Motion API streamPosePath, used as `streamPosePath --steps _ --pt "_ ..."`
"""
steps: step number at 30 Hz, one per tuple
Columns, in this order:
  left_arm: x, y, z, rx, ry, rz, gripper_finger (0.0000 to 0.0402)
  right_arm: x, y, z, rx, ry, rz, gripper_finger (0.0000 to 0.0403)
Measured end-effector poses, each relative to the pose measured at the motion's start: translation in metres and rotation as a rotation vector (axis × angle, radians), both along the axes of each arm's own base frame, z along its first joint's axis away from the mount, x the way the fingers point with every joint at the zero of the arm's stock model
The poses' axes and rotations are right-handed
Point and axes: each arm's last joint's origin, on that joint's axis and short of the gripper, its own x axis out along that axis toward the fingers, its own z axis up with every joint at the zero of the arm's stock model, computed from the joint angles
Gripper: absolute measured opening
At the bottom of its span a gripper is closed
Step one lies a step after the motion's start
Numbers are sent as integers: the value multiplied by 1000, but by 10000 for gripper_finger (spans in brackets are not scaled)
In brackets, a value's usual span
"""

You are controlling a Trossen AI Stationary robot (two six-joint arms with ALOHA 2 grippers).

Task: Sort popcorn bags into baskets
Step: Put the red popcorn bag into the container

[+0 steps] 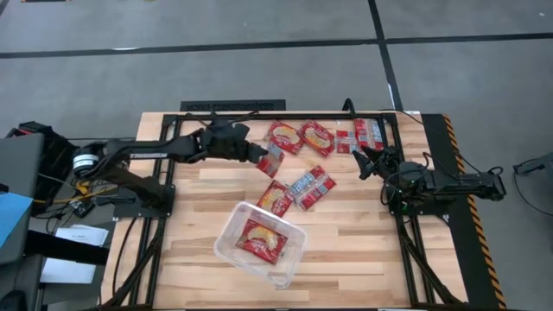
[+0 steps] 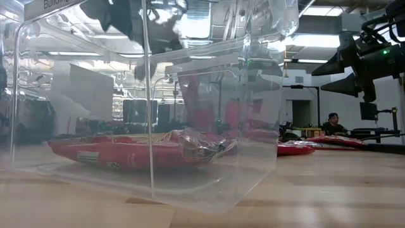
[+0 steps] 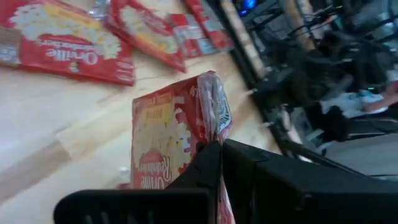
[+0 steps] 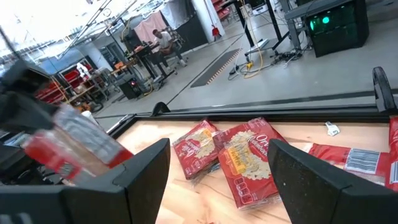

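Note:
My left gripper (image 1: 262, 155) is shut on a red popcorn bag (image 1: 272, 161) above the middle of the table's far half. It shows blurred in the right wrist view too, with the held bag (image 4: 71, 146). The clear tub (image 1: 226, 244) stands near the front edge with one bag (image 1: 262, 239) lying flat inside it. Several more bags lie flat on the wood: two at the far middle (image 1: 300, 136), two at the far right (image 1: 359, 136) and two mid-table (image 1: 295, 190). My right gripper (image 1: 366, 161) waits open at the table's right, touching nothing. My left gripper pinches the bag by its edge (image 3: 210, 134) between the two shut fingers (image 3: 205, 165). The fingers reach in from the table's left, slanting a little downward. The bag sticks out beyond the fingertips, turned on edge, and is lifted clear of the table.
The tub's clear wall (image 2: 190, 126) fills most of the low view. Black frame rails run along the table's far edge (image 1: 285, 114) and right side (image 1: 406, 242). Bare wood lies left of the tub (image 1: 186, 233) and right of it (image 1: 354, 250). A person (image 2: 330, 121) sits far behind the table.

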Motion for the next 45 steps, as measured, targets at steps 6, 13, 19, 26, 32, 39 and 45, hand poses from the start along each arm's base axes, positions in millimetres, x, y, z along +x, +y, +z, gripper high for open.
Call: streamPosePath --steps 6,13,19,26,32,39,45 --pt "-11 -31 30 8 -142 -31 0 0 0 0 0 1 -1 295" --pt "-27 -74 57 15 -284 -61 0 0 0 0 2 0 -1 295" --pt "-38 -112 68 -9 -353 -85 0 0 0 0 2 0 -1 295" --pt "-49 -153 74 -65 -418 -103 0 0 0 0 3 0 -1 295" --pt "-62 -181 74 -88 -420 -88 0 0 0 0 18 -17 -3 295" --pt "-68 -207 60 -114 -356 -39 0 0 0 0 19 -19 -3 295" --pt "-50 -223 35 -151 -292 -31 0 0 0 0 19 -19 -2 295"
